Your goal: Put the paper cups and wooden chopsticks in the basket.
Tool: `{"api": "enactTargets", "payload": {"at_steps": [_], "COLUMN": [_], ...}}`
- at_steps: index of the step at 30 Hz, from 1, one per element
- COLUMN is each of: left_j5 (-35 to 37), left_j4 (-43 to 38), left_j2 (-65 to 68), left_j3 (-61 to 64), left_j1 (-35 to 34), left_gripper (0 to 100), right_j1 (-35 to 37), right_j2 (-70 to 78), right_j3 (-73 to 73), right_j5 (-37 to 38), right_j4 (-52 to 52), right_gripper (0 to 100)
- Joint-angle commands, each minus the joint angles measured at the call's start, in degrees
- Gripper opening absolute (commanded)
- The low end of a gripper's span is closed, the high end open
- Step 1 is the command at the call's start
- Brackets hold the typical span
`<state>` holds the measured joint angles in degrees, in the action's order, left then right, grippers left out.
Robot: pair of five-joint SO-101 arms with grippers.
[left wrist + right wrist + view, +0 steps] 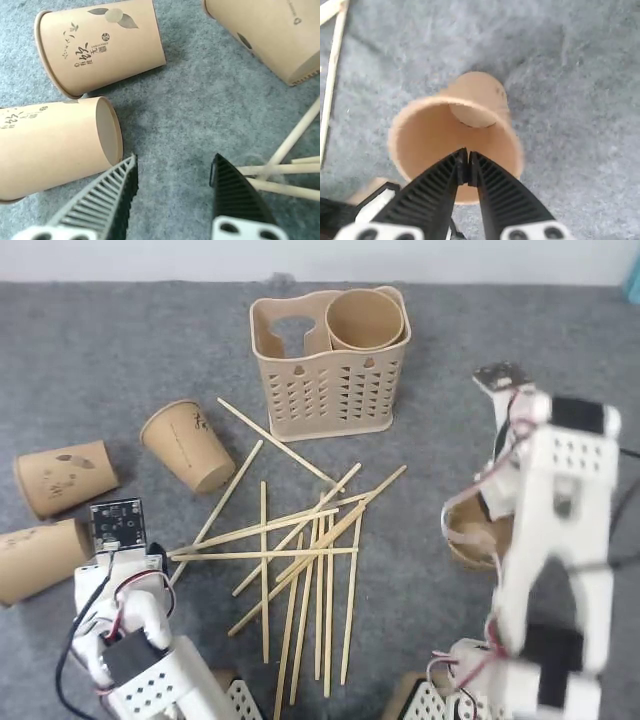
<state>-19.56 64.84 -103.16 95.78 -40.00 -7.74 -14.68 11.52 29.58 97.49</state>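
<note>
Pinching one paper cup [427,130] by its rim: right gripper [468,152] clamped on it.
Cup sits off the cup-filled end of the basket [325,390], toward the arm bases, mouth facing the wrist. Left gripper [175,160] gapes, farther from the basket, over lying cups [55,145].

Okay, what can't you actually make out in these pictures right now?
High view: the right arm covers most of the held cup.
Left wrist view: the edge cuts off the nearest cup and the chopsticks.
High view: crossed chopsticks defy an exact count.
</note>
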Motion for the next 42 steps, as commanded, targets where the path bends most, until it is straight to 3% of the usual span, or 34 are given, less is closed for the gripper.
{"api": "enactTargets", "payload": {"at_steps": [1, 6, 12, 20, 32, 35, 40, 42], "left_j5": [-0.5, -0.5, -0.5, -0.5, -0.5, -0.5, -0.5, -0.5], "left_j4": [-0.2, -0.2, -0.2, -0.2, -0.2, -0.2, -0.2, -0.2], "left_j2": [-0.2, -0.2, -0.2, -0.2, -0.2, -0.2, -0.2, -0.2], "left_j3": [-0.6, -0.6, -0.6, -0.6, -0.6, -0.6, -0.6, -0.6], "left_j1": [-0.4, -0.4, -0.4, -0.4, -0.4, -0.4, -0.4, -0.4], "left_gripper": [22, 22, 22, 22, 22, 22, 22, 22], "right_j1": [-1.0, -0.7, -2.1, -7.1, -7.0, -7.2, -7.2, -7.3], "right_j2": [-16.2, -30.5, -36.6, -27.7, -15.6, -13.1, -10.6, -11.0], "right_j3": [4.9, 8.9, 9.7, 18.2, 23.6, 28.0, 30.9, 30.2], "right_j5": [0.9, 0.8, 0.9, 0.6, -1.2, -1.2, -1.2, -1.1], "right_j4": [-3.2, -3.7, -3.0, -12.7, -22.2, -26.0, -29.4, -28.5], "right_gripper": [3.7, 17.7, 18.4, 18.4, 18.4, 17.1, 0.0, 2.2]}}
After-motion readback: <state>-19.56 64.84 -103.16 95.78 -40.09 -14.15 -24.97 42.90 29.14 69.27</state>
